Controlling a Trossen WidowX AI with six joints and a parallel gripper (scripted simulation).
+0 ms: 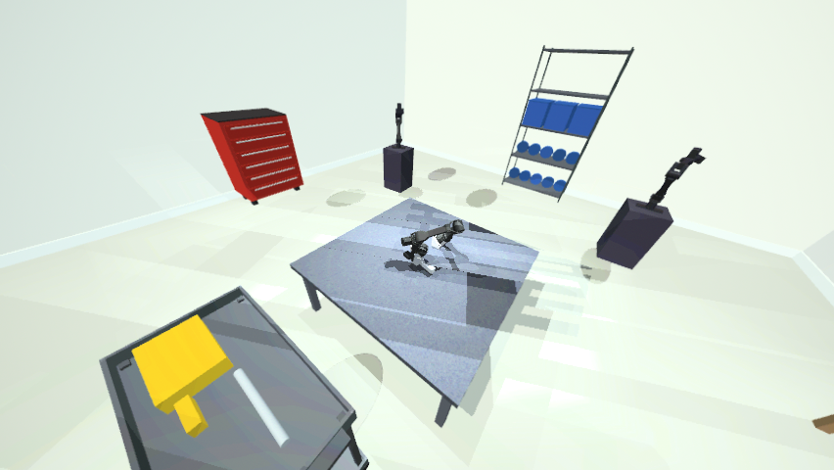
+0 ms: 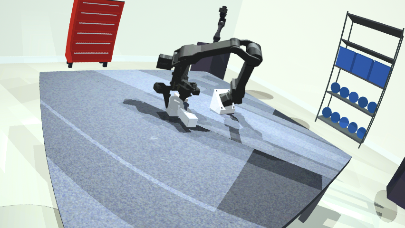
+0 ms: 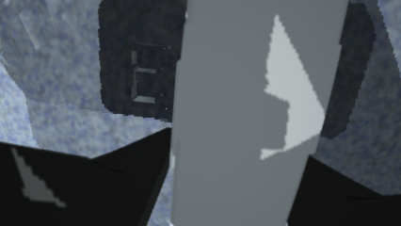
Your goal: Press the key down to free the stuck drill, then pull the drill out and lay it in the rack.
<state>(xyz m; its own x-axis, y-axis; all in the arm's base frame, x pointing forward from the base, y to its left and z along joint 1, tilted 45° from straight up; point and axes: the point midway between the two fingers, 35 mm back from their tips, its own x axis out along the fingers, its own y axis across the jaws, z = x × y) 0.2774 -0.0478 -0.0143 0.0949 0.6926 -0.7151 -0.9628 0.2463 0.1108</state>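
My gripper (image 2: 175, 102) (image 1: 421, 259) (image 3: 224, 142) is shut on the drill (image 2: 172, 109) (image 3: 226, 118), a pale grey-white blocky bar. In the exterior view the drill tilts, with its upper end between my fingers and its lower part (image 2: 189, 118) down at the table top (image 2: 119, 169). In the top view the drill (image 1: 432, 268) is a small white speck under the arm. In the wrist view the bar runs up the frame between my two dark fingers. Behind it lies a dark rounded patch (image 3: 136, 80) with a small bracket mark; I cannot tell what it is. I cannot make out the key or the rack.
The arm stands on a white wedge mount (image 2: 219, 103) right of the drill. Off the table are a red tool chest (image 1: 256, 152), a shelf with blue boxes (image 1: 560, 117), two dark pedestals (image 1: 398, 165) (image 1: 632, 230), and a glass cart (image 1: 303, 373) holding a yellow block (image 1: 177, 358).
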